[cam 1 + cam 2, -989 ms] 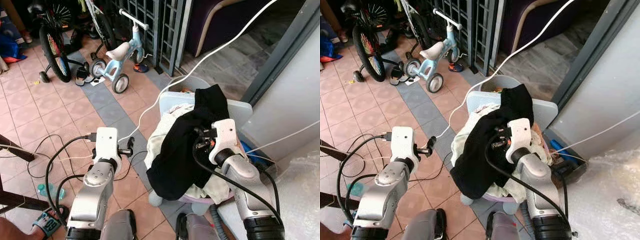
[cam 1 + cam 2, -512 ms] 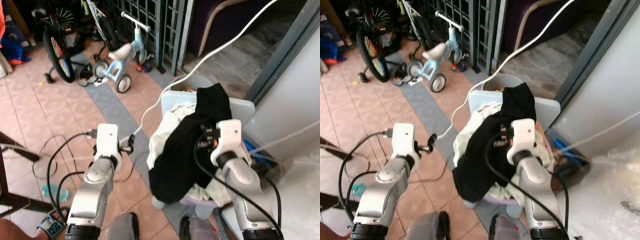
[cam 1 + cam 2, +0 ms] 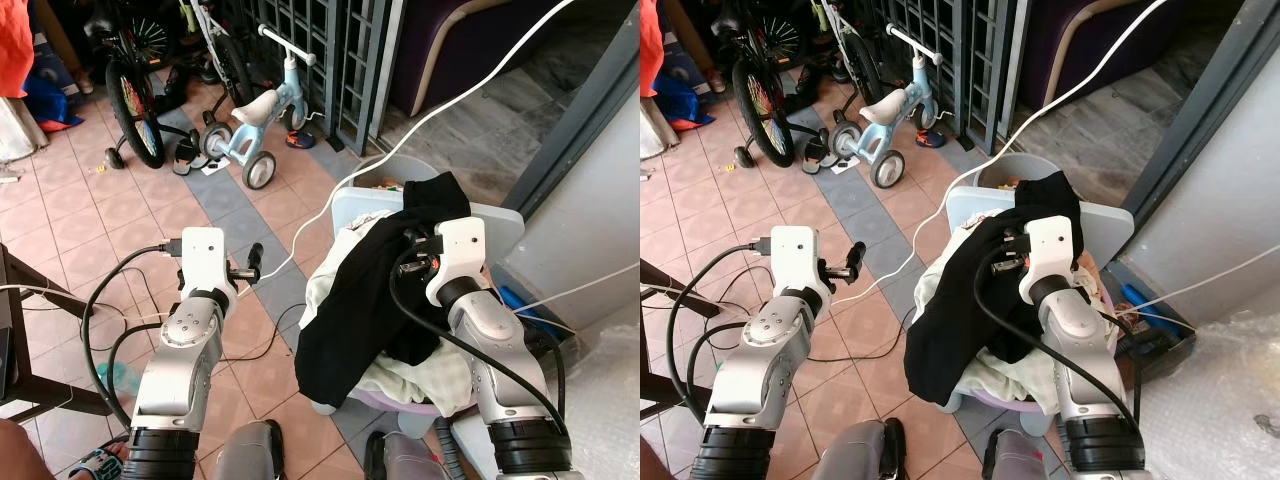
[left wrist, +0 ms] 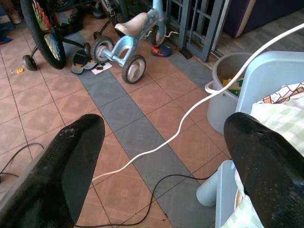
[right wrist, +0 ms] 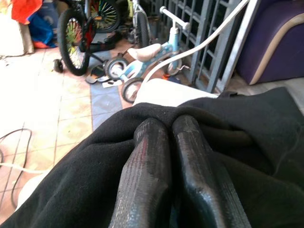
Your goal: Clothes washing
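Observation:
A black garment (image 3: 360, 300) hangs over a heap of pale clothes (image 3: 415, 378) in a lavender basket (image 3: 398, 403) with a light blue lid (image 3: 500, 225) behind it. My right gripper (image 5: 164, 129) is shut on a fold of the black garment near its top, and its fingers (image 3: 408, 262) are partly buried in the cloth. My left gripper (image 4: 161, 128) is open and holds nothing. It is above the tiled floor, left of the basket (image 3: 250, 265).
A white cable (image 3: 440, 105) runs from the upper right down to the floor by the basket. A grey bucket (image 3: 395, 168) stands behind the lid. A blue balance bike (image 3: 255, 115), a bicycle (image 3: 135, 100) and a metal gate (image 3: 335, 50) are farther back. Black cables (image 3: 110, 300) lie on the tiles.
The camera has shifted, so the scene sits a little differently. My right gripper stays shut on the black garment, and my left gripper stays open beside the basket.

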Robot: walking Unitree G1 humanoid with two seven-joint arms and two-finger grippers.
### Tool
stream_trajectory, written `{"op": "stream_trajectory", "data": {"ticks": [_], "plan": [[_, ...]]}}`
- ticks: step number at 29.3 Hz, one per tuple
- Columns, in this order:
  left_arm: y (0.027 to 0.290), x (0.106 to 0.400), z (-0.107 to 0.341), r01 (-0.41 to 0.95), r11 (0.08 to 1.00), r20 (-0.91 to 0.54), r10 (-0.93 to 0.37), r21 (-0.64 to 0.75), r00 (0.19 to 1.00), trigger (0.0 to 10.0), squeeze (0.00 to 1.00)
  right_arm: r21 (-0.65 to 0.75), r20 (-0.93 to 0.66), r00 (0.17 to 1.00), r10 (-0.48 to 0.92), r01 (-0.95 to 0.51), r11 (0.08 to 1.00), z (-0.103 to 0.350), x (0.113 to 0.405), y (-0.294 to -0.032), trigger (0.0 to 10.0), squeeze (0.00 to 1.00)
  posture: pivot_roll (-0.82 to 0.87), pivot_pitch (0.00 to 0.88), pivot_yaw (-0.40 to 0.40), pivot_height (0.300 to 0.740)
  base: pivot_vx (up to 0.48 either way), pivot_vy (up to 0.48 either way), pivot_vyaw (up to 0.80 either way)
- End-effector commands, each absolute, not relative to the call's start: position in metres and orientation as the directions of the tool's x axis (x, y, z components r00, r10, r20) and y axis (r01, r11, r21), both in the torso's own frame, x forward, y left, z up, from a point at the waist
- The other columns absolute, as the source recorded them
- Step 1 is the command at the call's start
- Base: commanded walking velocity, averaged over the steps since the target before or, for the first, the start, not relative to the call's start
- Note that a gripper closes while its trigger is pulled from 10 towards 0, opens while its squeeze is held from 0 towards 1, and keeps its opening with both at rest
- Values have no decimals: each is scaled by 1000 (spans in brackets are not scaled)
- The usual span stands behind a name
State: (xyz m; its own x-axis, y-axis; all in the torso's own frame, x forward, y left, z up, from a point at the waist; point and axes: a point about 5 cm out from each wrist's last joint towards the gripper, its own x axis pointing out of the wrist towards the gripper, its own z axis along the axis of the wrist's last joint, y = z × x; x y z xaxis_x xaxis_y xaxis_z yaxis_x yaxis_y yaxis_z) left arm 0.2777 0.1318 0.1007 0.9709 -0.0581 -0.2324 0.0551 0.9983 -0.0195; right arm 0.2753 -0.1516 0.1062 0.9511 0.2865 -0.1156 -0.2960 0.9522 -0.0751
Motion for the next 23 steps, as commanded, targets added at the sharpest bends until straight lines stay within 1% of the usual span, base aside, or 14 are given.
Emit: {"op": "stream_trajectory", "data": {"ticks": [1,2,3,5,6,7,9,12,15,20,22,23], "plan": [[127,277,101,64,998,-218,-65,-11,974,10000,0,-78,-106,947,303,-312,947,111,273,-148,10000,0,2,89,35,740,0,0,0],[123,276,101,73,997,-214,-73,-11,974,10000,0,-72,-108,950,292,-301,951,111,271,-149,10000,0,-2,87,35,740,0,0,0],[117,278,102,93,996,-199,-91,4,976,10000,0,-64,-106,962,253,-260,963,110,268,-154,10000,0,-19,84,34,740,0,0,0],[115,284,103,94,995,-190,-91,10,978,10000,0,-23,-115,982,148,-152,988,107,265,-165,10000,0,-28,79,47,740,0,0,0],[116,284,103,93,996,-190,-90,9,978,10000,0,-17,-118,984,137,-140,990,106,265,-166,10000,0,-28,79,47,740,0,0,0],[116,284,103,93,996,-190,-90,9,978,10000,0,-17,-118,984,137,-140,990,106,265,-166,10000,0,-28,79,47,740,0,0,0],[112,290,100,89,996,-188,-85,9,978,10000,0,-88,-101,978,184,-193,977,109,262,-169,10000,0,-38,77,101,740,0,0,0],[112,291,98,88,996,-187,-83,17,979,10000,0,-122,-98,972,214,-225,967,111,265,-171,10000,0,-35,70,121,740,0,0,0],[110,285,94,117,992,-176,-109,35,978,10000,0,-82,-91,975,203,-211,974,115,271,-165,10000,0,-30,69,146,740,0,0,0],[115,287,98,123,991,-151,-113,58,982,10000,0,-48,-74,983,169,-173,984,115,268,-156,10000,0,-45,62,141,740,0,0,0],[122,289,103,108,993,-131,-100,52,986,10000,0,-1,-61,993,97,-97,995,116,265,-155,10000,0,-52,50,89,740,0,0,0],[122,289,103,108,993,-131,-100,52,986,10000,0,-1,-61,993,97,-97,995,116,265,-155,10000,0,-52,50,89,740,0,0,0]]}}
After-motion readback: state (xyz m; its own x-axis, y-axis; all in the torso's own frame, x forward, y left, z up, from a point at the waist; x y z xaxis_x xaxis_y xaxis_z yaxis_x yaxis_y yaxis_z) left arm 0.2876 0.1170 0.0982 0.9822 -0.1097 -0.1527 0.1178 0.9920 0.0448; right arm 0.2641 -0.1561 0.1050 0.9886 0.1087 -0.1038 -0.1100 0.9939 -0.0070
